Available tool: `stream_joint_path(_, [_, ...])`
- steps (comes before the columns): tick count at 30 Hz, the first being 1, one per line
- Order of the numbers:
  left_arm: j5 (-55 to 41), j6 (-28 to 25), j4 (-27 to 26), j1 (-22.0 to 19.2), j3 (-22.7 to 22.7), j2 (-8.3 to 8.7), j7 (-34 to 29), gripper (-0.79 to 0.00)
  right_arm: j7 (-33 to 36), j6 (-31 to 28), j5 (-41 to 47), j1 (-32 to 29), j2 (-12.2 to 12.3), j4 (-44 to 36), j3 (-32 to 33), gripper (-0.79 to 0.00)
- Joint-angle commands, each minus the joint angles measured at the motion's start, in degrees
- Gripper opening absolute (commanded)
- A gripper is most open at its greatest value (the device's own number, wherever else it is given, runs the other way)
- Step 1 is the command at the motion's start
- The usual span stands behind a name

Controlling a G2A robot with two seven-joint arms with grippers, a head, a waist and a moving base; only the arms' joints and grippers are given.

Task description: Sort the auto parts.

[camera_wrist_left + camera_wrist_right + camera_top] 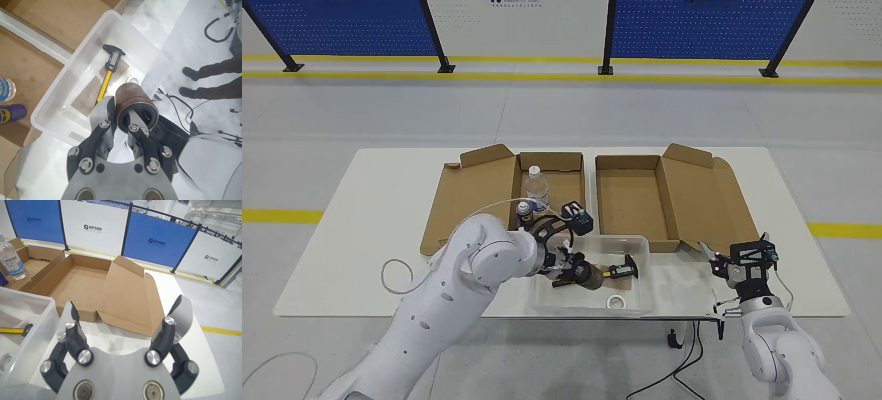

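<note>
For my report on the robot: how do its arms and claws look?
The left arm and right arm have smooth white shells. The left claw and right claw share a silver base plate, black linkage bars with shiny pins, and curved silver fingers with black ribbed pads.

We are seeing a logo with one printed word on the blue panel and again on the white panel. We are also finding a printed label on the plastic bottle, dark blue lettering on the blue spray can's yellow patch, and scale marks along the digital caliper, too small to read.
</note>
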Motion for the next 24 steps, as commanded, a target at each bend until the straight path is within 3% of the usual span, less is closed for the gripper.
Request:
stream_joint_path(1, [-0.38,-0.03,-1.61,1.09,-0.71,0.37,-0.75,-0.785,0.0,0.0,0.0,0.0,0.0,0.0,0.0,0.0])
stream_joint_path(12, [-2.54,-1.48,-0.83,0.98,-1.99,1.06,0.9,-0.785,0.0,0.0,0.0,0.0,0.0,0.0,0.0,0.0])
stream_joint_path(19, [0.12,-1.67,1.28,-3.46,-2.0,1.03,2.75,-0.785,0.0,0.0,0.0,0.0,0.0,0.0,0.0,0.0])
stream_joint_path(24, [2.37,-1.17,6.42,-8.1,-1.01,0.54,5.75,-0.785,0.0,0.0,0.0,0.0,0.0,0.0,0.0,0.0])
